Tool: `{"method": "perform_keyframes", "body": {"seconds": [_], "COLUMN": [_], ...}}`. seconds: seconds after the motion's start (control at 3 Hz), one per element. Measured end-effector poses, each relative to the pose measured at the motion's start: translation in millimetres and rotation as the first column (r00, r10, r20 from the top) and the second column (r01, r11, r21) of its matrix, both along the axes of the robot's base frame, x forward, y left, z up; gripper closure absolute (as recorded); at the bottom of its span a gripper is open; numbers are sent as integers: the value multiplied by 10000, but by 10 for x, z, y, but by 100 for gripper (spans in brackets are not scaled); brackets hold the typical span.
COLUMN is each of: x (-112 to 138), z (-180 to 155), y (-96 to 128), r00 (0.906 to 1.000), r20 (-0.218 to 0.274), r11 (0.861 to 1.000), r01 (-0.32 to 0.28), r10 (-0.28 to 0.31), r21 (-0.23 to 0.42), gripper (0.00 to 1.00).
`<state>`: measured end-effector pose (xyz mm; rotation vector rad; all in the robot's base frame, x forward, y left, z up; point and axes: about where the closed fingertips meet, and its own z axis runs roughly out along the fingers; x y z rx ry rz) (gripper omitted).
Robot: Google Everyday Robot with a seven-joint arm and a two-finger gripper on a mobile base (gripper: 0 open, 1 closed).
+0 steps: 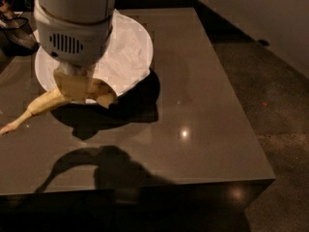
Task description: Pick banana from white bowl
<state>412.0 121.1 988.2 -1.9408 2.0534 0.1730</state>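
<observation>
The white bowl, lined with crumpled white paper, stands at the back left of the dark table. My gripper hangs from its grey-white wrist over the bowl's front left rim. Its cream-yellow fingers are shut on the pale-yellow banana. The banana is held clear of the bowl. Its thin stem points left and down past the rim, and its other end shows to the right of the fingers. The wrist hides the left part of the bowl.
The dark glossy table ends at the front and at the right, with speckled floor beyond. A dark object lies at the back left corner. The arm's shadow falls on the front of the table.
</observation>
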Motion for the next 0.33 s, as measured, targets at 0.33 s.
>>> {"method": "perform_keyframes", "body": {"seconds": [0.33], "x": [-21], "z": [-1], "y": [-9], "r00": [10000], "r20": [-16], "r11": [10000], "r01": [-22], "r10": [22], "r21": [16], "gripper": [100]}}
